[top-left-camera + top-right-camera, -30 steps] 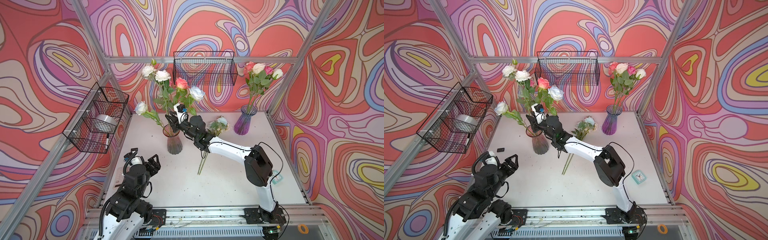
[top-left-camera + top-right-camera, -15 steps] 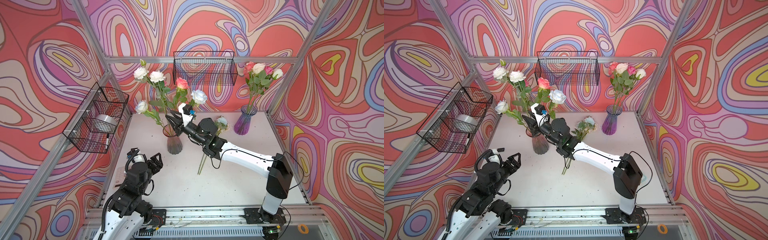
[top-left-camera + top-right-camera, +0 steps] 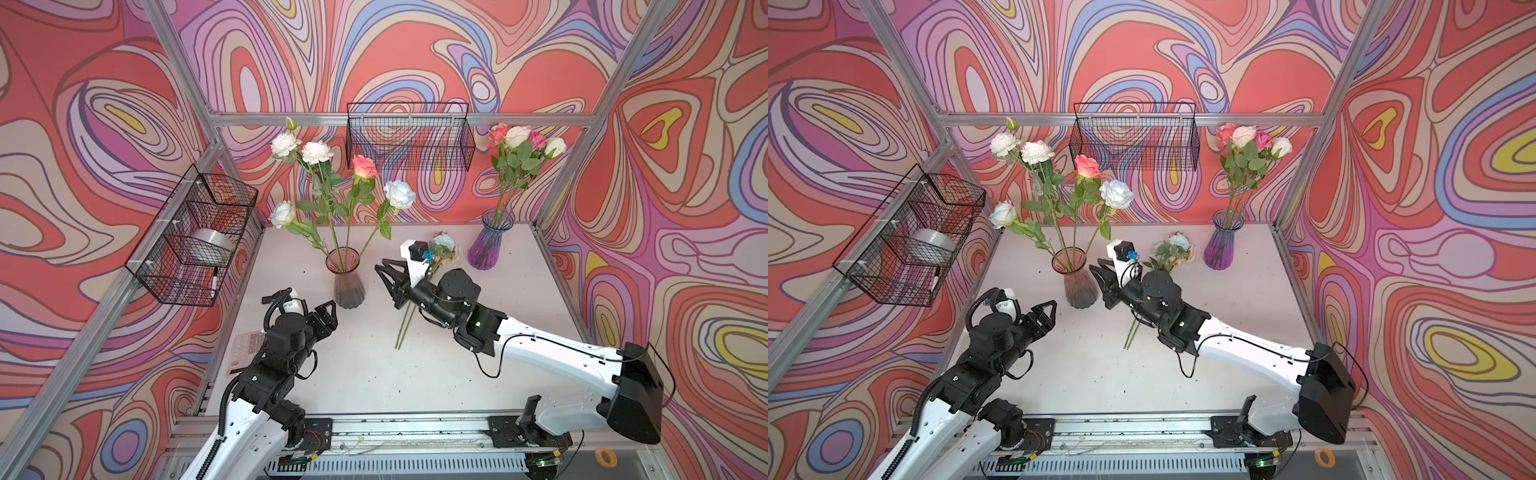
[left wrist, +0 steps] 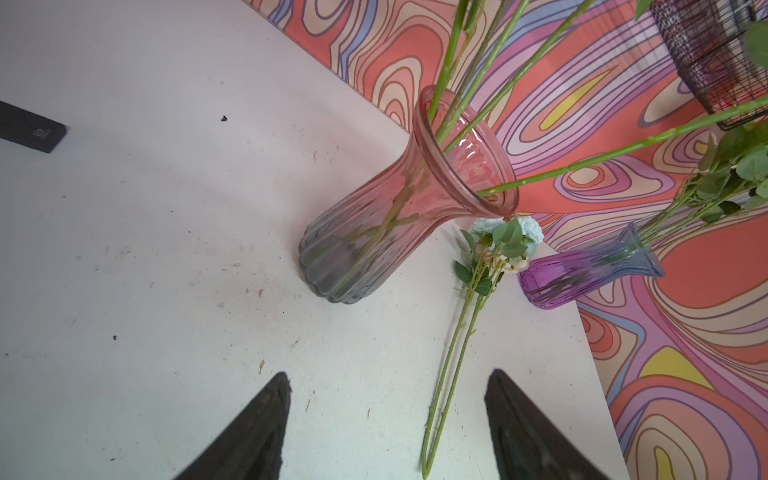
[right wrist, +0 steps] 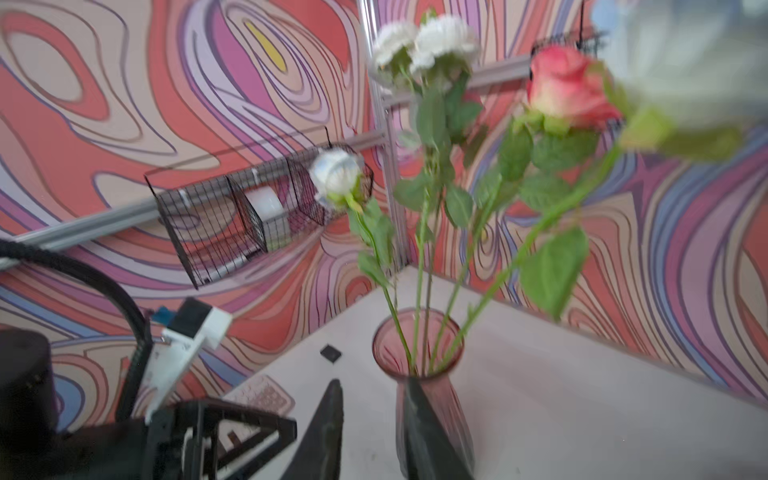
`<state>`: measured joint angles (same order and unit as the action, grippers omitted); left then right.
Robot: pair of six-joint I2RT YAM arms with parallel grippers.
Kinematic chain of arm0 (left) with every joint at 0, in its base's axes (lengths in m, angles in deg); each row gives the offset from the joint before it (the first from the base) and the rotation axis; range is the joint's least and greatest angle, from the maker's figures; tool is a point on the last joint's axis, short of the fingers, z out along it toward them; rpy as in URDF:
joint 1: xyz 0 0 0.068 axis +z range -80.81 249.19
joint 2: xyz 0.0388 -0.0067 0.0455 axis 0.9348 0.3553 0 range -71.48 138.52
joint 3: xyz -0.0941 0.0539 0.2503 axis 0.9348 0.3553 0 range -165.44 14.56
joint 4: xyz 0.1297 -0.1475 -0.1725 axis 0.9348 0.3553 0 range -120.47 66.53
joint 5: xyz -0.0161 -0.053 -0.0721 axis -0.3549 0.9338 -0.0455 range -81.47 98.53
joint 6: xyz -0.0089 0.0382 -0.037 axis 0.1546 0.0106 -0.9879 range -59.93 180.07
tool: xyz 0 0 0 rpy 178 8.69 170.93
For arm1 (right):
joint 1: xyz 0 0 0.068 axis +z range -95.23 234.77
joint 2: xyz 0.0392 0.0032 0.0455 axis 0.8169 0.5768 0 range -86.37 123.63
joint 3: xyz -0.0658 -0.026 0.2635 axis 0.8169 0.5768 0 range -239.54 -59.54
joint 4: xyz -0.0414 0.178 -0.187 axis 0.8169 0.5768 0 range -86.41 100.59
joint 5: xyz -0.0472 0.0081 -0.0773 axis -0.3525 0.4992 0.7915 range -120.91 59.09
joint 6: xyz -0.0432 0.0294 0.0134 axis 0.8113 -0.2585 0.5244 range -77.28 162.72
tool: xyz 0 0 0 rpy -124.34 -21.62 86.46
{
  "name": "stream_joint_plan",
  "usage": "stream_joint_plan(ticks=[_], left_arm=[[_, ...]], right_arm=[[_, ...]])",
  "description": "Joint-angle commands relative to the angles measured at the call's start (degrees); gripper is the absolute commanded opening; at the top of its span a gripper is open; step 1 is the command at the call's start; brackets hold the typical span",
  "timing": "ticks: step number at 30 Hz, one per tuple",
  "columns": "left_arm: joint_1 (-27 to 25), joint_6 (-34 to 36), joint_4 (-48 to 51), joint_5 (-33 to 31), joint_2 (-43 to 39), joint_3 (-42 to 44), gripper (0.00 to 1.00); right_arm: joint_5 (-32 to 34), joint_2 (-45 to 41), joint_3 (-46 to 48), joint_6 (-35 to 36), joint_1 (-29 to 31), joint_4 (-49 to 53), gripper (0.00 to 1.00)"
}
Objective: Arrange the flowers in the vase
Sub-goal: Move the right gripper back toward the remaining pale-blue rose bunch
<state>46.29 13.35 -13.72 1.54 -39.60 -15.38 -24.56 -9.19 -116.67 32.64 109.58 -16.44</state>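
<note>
While flowers [image 3: 365,166] stand in the pink vase [image 3: 348,282], left claw [image 4: 388,374] gapes empty; right claw [image 5: 372,382] barely parted, empty.

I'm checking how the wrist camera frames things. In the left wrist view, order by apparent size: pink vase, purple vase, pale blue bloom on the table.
1. Pink vase.
2. Purple vase, farther from the camera, so its real size is unsure.
3. Pale blue bloom.
</note>
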Motion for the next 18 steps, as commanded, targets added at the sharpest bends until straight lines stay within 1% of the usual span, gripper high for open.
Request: stream_joint_plan(ticks=[1, 3, 5, 7, 9, 11, 12, 15, 18], left_arm=[[0.0, 0.3, -7.9, 3.8, 1.8, 3.1, 0.74], [0.0, -0.2, -11.6, 5.4, 2.9, 4.3, 0.75], [0.0, -0.8, -14.6, 6.3, 4.1, 5.6, 0.75], [0.0, -1.5, -15.9, 7.0, 5.4, 6.0, 0.74], [0.0, -2.5, -16.4, 7.7, 6.8, 6.4, 0.74], [0.0, -3.6, -17.5, 9.2, 8.3, 7.5, 0.73], [0.0, -4.4, -17.8, 10.0, 9.1, 8.0, 0.73], [-0.1, -6.3, -18.1, 11.9, 11.8, 9.5, 0.71], [-0.1, -7.0, -16.6, 14.1, 14.4, 9.9, 0.69]], right_arm=[[8.7, -3.2, 5.3, -6.1, 0.0, 7.9, 0.24], [11.5, -3.7, 6.7, -9.1, -0.8, 12.7, 0.21], [11.3, -3.7, 8.4, -12.4, -2.7, 16.1, 0.18], [8.4, -3.4, 10.4, -16.8, -6.4, 17.7, 0.16], [2.9, -2.4, 11.6, -20.1, -11.7, 18.3, 0.15], [-1.7, 0.3, 10.4, -22.2, -16.7, 20.2, 0.15], [-3.4, 2.2, 8.7, -22.1, -18.6, 21.7, 0.15], [-6.5, 8.2, 3.1, -21.8, -23.0, 25.1, 0.22], [-10.3, 14.6, -2.4, -24.4, -27.0, 26.9, 0.26]])
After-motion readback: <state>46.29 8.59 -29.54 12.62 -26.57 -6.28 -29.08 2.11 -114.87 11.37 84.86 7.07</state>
